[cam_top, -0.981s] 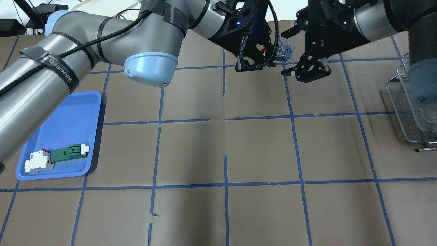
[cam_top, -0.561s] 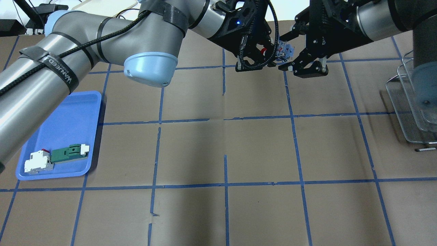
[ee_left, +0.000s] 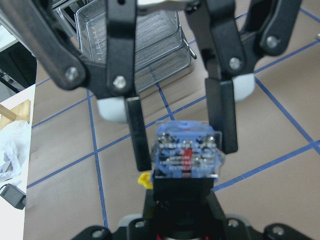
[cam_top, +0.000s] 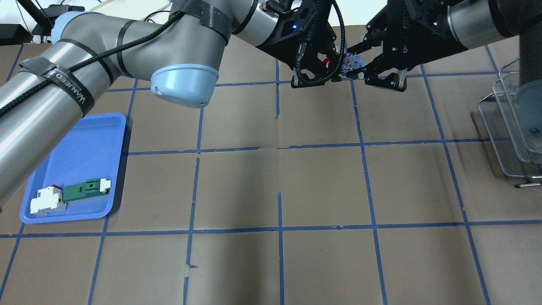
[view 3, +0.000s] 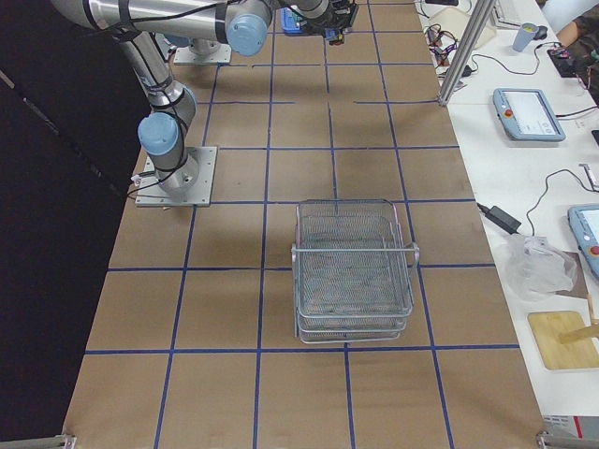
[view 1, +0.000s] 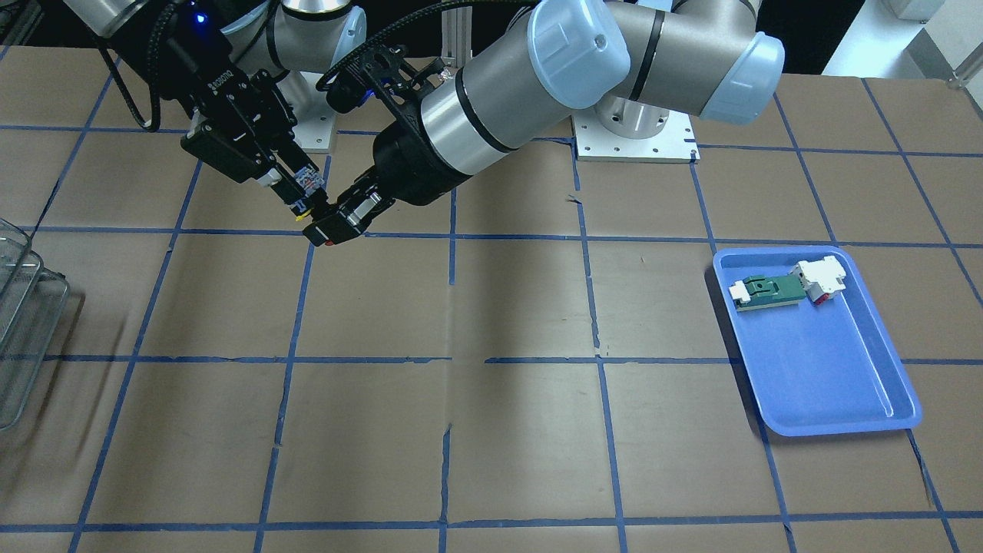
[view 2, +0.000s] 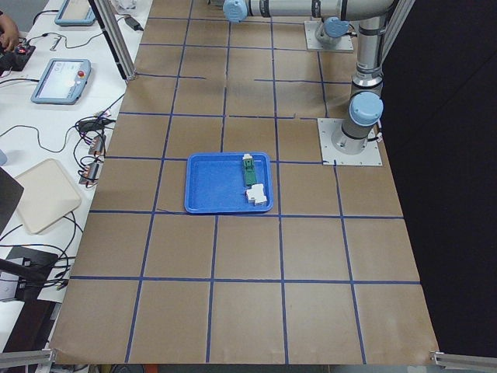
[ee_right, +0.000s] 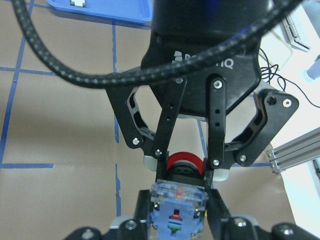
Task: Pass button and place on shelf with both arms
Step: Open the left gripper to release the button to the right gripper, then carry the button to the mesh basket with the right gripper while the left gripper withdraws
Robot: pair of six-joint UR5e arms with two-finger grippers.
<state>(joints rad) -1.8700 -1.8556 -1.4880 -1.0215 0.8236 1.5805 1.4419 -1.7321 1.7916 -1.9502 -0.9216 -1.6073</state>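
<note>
The button [cam_top: 350,60] hangs in the air between both grippers over the table's far middle. My left gripper [cam_top: 334,66] is shut on its black collar, just behind the red cap [ee_right: 184,162]. My right gripper [cam_top: 355,64] has its fingers [ee_left: 136,130] closed against both sides of the clear bluish base [ee_left: 186,155], which also shows in the right wrist view [ee_right: 177,210]. In the front-facing view the button [view 1: 310,183] sits between the right gripper [view 1: 302,198] and the left gripper [view 1: 335,227]. The wire-mesh shelf [cam_top: 504,127] stands at the table's right edge, also in the right side view [view 3: 354,271].
A blue tray [cam_top: 84,140] at the left front holds a green-and-white flat part [cam_top: 84,189] and a white-and-red block [cam_top: 46,201]. The brown table carries a grid of blue tape lines. The left arm's elbow [cam_top: 186,87] hangs over the table's left middle.
My right gripper has stayed about in place at the button's base and its wide-open fingers have closed in on it. The left gripper has kept hold of the button in place.
</note>
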